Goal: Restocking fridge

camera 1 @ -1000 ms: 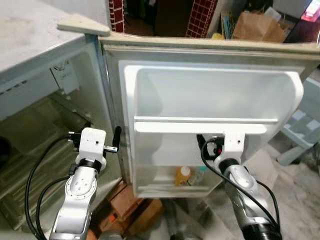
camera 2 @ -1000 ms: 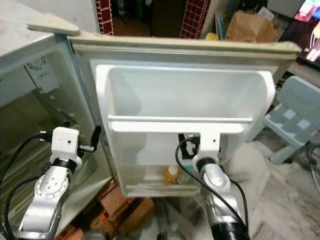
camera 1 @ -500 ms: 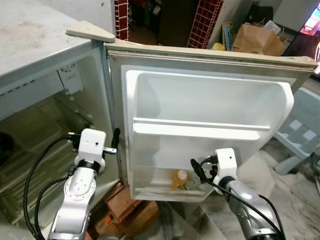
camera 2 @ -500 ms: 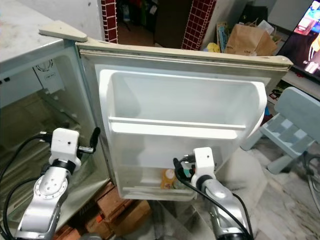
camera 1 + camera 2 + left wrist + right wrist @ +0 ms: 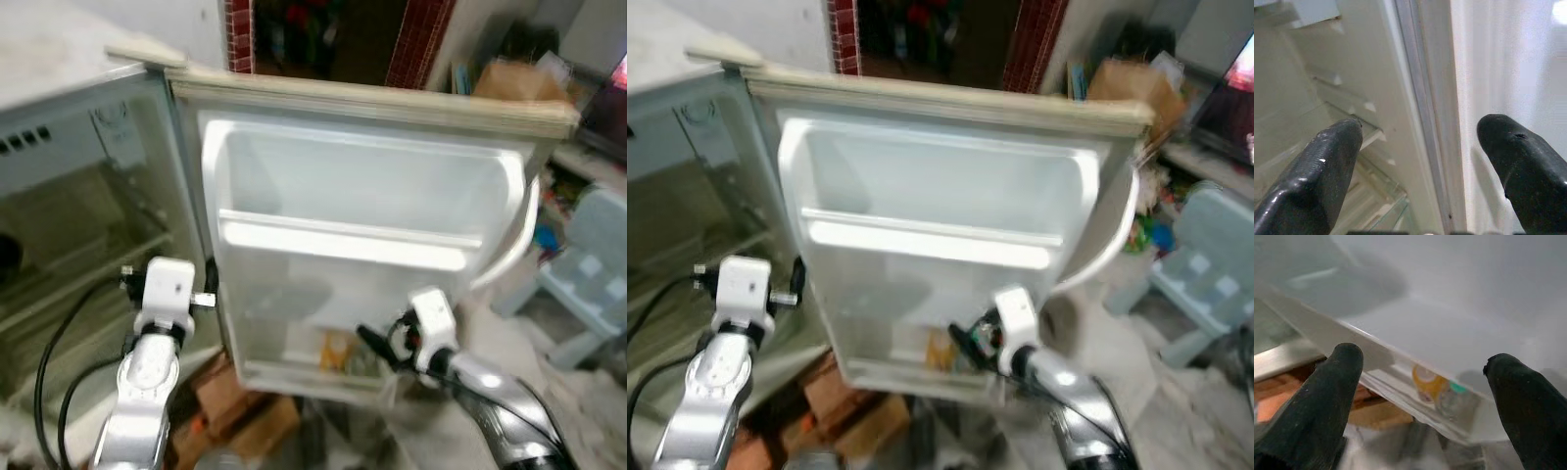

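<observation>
The right gripper point(image 5: 1420, 396) is spread wide and empty, just before the lowest fridge door shelf point(image 5: 294, 377); the orange-capped bottle point(image 5: 1426, 380) stands upright there, straight ahead; the left gripper point(image 5: 1420, 161), also wide, faces the door's hinge edge; a second ago the right arm reached about as high.

The fridge door point(image 5: 362, 186) stands open, its inner face toward the camera. A white upper door shelf point(image 5: 343, 243) runs across its width; nothing rests on it. The lower door shelf point(image 5: 294, 377) holds an orange bottle point(image 5: 338, 351) and, just to its right, a clear bottle with a green cap point(image 5: 1452, 399). On the left, the fridge cabinet point(image 5: 78, 225) shows glass shelves point(image 5: 69, 294). The views are blurred.
</observation>
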`<state>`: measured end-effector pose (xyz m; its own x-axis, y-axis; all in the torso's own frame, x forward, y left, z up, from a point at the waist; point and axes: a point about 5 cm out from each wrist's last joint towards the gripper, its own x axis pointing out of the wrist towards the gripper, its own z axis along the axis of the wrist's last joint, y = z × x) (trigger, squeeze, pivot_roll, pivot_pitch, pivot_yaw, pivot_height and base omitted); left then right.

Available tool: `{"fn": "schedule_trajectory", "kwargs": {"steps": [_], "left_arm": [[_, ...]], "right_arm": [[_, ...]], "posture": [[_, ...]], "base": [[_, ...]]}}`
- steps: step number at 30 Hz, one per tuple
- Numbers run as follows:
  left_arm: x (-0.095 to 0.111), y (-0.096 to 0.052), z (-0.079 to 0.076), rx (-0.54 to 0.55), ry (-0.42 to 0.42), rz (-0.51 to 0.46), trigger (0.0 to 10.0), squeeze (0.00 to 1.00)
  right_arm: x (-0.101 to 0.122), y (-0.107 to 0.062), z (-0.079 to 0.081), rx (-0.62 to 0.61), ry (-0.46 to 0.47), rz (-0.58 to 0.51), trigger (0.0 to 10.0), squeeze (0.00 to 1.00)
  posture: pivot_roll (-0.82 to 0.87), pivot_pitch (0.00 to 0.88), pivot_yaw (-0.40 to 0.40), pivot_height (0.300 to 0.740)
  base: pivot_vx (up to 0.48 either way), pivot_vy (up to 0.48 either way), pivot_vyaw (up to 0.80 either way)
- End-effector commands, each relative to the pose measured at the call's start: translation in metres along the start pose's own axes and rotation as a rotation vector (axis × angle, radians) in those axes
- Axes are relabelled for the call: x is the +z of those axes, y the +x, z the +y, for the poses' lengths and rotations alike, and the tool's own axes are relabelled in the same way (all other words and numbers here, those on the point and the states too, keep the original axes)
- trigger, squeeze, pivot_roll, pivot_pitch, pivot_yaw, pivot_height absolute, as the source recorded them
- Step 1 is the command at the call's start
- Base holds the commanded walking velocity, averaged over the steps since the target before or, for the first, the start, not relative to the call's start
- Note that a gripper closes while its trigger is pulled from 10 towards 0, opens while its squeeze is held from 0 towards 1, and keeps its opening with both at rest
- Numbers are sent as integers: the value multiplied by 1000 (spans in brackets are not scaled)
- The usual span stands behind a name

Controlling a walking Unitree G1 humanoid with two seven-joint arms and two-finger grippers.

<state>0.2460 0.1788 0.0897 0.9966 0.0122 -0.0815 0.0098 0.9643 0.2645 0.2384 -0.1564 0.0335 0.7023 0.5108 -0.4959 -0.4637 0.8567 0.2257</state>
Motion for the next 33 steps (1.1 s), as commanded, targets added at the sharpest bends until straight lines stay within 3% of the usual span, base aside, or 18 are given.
{"fn": "schedule_trajectory", "kwargs": {"steps": [1,3,6,10,16,19,22,26,30,31,33], "left_arm": [[6,1,-14,-77,-5,-27,10000,0],[6,0,-15,-81,-5,-23,10000,0],[6,0,-15,-82,0,-24,10000,0],[5,-1,-16,-84,11,-21,10000,0],[0,-5,-12,-69,12,14,10000,0],[-15,-12,-5,8,-31,121,10000,0],[-37,-30,3,101,-103,276,10000,0],[-51,-43,9,140,-69,381,10000,0],[-55,-47,10,146,-63,417,10000,0],[-58,-51,7,123,-69,465,10000,0],[-62,-55,2,74,-62,517,10000,0]], "right_arm": [[5,2,15,142,-23,3,10000,0],[1,-4,20,273,-68,42,10000,0],[-2,-12,20,372,-76,70,10000,0],[-10,-25,4,439,-150,144,10000,0],[5,-26,-29,316,-200,138,10000,0],[31,-25,-43,232,-212,28,10000,0],[64,-25,-53,151,-215,-150,10000,0],[91,-20,-56,43,-221,-319,10000,0],[100,-17,-57,-8,-208,-379,10000,0],[118,-12,-58,-113,-182,-475,10000,0],[131,-10,-59,-194,-157,-536,10000,0]], "posture": [[156,0,-77,740],[158,0,-77,740],[161,0,-78,740],[165,0,-76,740],[167,0,-67,740],[168,0,-58,740],[178,0,-54,740],[192,0,-53,740],[199,0,-52,740],[213,0,-51,740],[221,0,-52,740]], "base": [[0,-439,0],[0,-439,0],[0,-441,0],[0,-437,0],[0,-186,0],[0,0,0],[0,0,0],[0,0,544],[0,0,719],[0,0,700],[0,0,672]]}}
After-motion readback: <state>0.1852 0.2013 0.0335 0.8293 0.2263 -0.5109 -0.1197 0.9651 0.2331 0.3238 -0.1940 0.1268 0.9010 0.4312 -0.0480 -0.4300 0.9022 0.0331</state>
